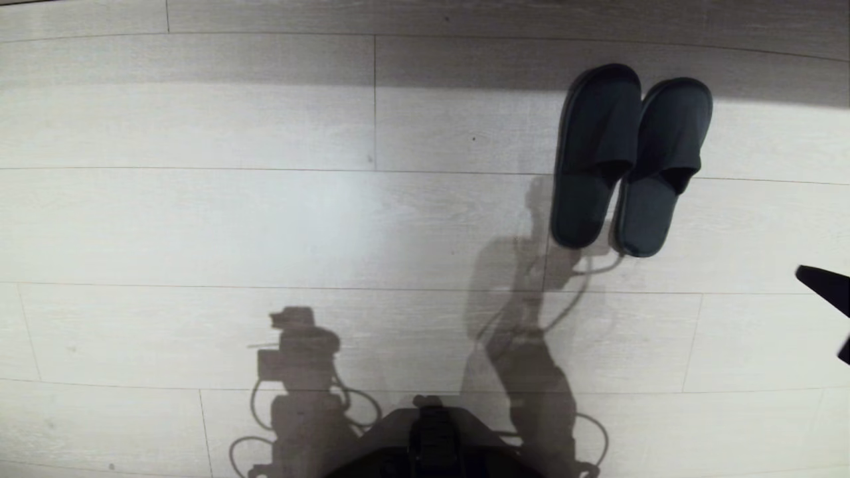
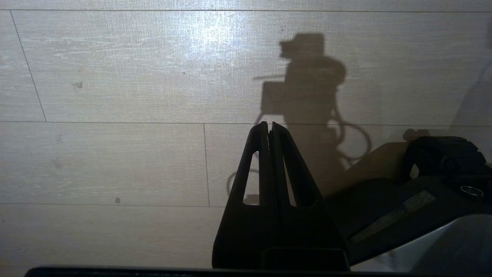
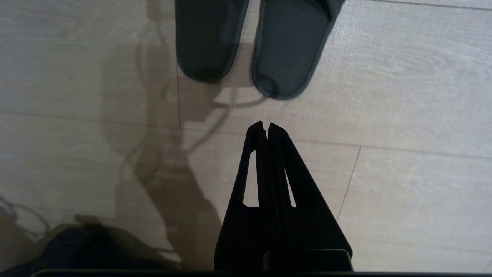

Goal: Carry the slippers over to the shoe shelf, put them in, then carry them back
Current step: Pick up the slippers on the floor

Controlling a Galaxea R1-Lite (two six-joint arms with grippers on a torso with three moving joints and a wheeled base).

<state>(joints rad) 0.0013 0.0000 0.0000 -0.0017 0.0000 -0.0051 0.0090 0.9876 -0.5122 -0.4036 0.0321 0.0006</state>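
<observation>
Head view: the slippers (image 1: 631, 159) lay side by side on the pale plank floor (image 1: 199, 226) at about two o'clock, toes away from the robot, heels nearest it. The right gripper (image 3: 265, 125), fingers pressed together and empty, hung above the floor just short of the heels. The left gripper (image 2: 268, 124), likewise closed and empty, hung over bare floor.

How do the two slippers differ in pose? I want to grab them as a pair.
The left slipper lies further from the robot than the right slipper. It stands nearly straight; the right one tilts, toe outward. Both are dark, strap up, touching side by side on the floor.
</observation>
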